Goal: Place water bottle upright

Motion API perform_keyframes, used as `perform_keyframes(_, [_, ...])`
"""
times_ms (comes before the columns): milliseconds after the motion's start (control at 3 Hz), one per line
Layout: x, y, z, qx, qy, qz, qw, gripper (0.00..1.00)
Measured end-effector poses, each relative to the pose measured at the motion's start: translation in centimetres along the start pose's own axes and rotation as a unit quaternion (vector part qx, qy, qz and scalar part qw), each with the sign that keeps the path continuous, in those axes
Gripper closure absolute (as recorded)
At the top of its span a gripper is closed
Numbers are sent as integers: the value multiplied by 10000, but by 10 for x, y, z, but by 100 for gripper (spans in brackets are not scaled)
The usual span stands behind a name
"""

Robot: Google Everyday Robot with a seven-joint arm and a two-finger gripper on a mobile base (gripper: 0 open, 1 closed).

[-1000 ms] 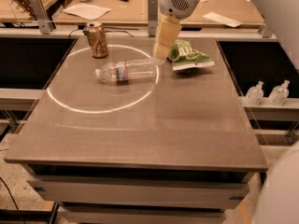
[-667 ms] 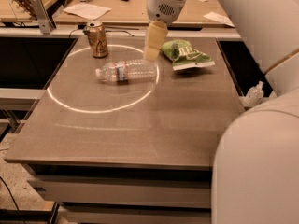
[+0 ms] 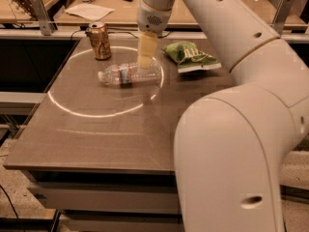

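The water bottle [image 3: 128, 74] lies on its side on the brown table [image 3: 111, 129], white cap to the left, label band with red and blue print near the middle. My gripper [image 3: 146, 57] hangs from the white arm and points down, just over the bottle's right end, its base. Its yellowish fingers [image 3: 147, 50] overlap the bottle's base in the view. The bottle rests on the table surface inside a ring of reflected light.
A gold-brown drink can [image 3: 100, 41] stands upright at the back left of the table. A green snack bag [image 3: 190, 56] lies at the back right. My white arm [image 3: 241, 129] fills the right foreground. A bench with papers is behind the table.
My gripper has moved left and down from near the green bag to the bottle's right end. The arm now covers the right of the view. The bottle has not moved.
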State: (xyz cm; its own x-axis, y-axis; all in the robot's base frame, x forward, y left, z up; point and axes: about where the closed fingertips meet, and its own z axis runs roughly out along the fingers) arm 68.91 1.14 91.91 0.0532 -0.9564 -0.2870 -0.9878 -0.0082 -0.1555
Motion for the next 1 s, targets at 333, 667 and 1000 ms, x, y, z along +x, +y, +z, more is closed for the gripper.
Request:
perform_keyframes(333, [0, -10, 22, -115, 125, -12, 9999, 0])
perform_keyframes(667, [0, -15, 38, -199, 227, -4, 9995, 0])
perform_keyframes(1000, [-1, -16, 51, -294, 330, -78, 9990, 0])
